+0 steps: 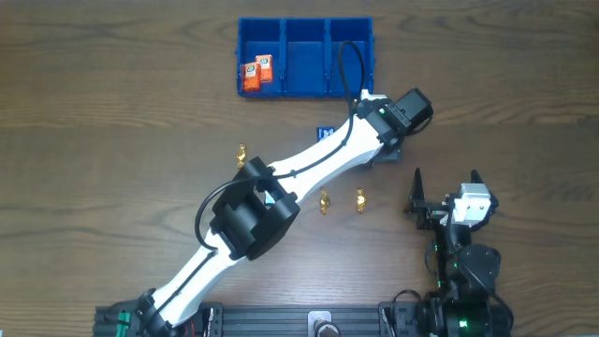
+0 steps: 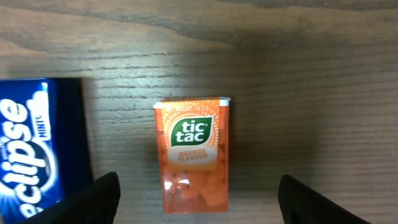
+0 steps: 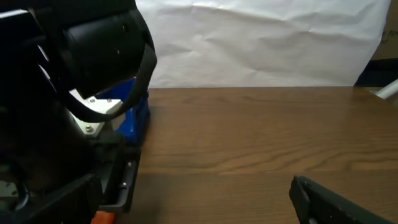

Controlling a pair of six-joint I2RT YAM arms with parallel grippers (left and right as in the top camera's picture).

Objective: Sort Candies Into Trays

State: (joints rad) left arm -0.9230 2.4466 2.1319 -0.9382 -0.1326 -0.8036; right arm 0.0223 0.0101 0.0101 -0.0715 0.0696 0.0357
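Left gripper (image 2: pixel 198 180) is hanging with its fingers spread wide, one on each side of an orange candy box (image 2: pixel 193 152) and neither touching it. The box is lying flat on the wooden table (image 1: pixel 112 122), label up: a green oval logo with white letters, small white print along the lid edge, orange pellets showing through the clear lower half. Just beside it a blue mint pack (image 2: pixel 34 149) is lying flat, carrying large white lettering that is cut off at the frame edge. In the top view two gold-wrapped candies (image 1: pixel 324 202) (image 1: pixel 360 199) are sitting near each other beside the left arm's forearm, and a third gold candy (image 1: pixel 241 153) is lying on the arm's other side. Right gripper (image 1: pixel 445 183) is waiting near its own base, fingers apart, holding nothing. At the far edge a blue tray (image 1: pixel 304 21) with three compartments is holding two orange boxes (image 1: pixel 257 73) in its left compartment, their labels too small to read.
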